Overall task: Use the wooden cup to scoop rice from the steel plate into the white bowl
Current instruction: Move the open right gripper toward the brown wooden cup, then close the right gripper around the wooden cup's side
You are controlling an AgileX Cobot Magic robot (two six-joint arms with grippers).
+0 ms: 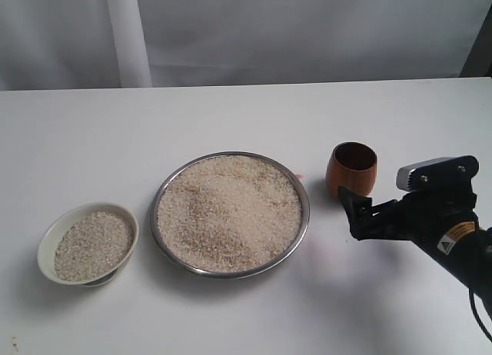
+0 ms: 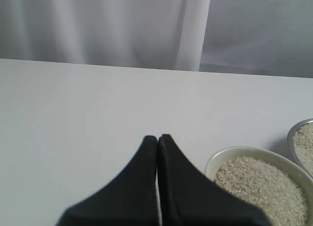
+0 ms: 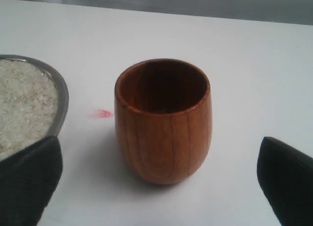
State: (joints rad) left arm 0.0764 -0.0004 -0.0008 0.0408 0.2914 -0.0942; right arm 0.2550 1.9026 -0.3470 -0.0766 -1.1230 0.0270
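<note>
The wooden cup [image 1: 351,169] stands upright and empty on the white table, right of the steel plate [image 1: 306,217]. The plate holds a broad layer of rice [image 1: 229,211]. At the left, the white bowl [image 1: 46,251] holds more rice [image 1: 94,245]. My right gripper [image 1: 352,213] is open just in front of the cup and does not touch it. In the right wrist view the cup [image 3: 164,103] stands ahead of the open gripper [image 3: 157,157], with one of the fingers [image 3: 29,179] at each side. My left gripper [image 2: 157,138] is shut on nothing, beside the bowl [image 2: 220,160].
A small pink mark [image 1: 298,176] lies on the table between plate and cup. A grey-white curtain [image 1: 246,32] hangs behind the table's far edge. The left arm does not show in the exterior view. The plate's rim [image 2: 295,133] shows in the left wrist view.
</note>
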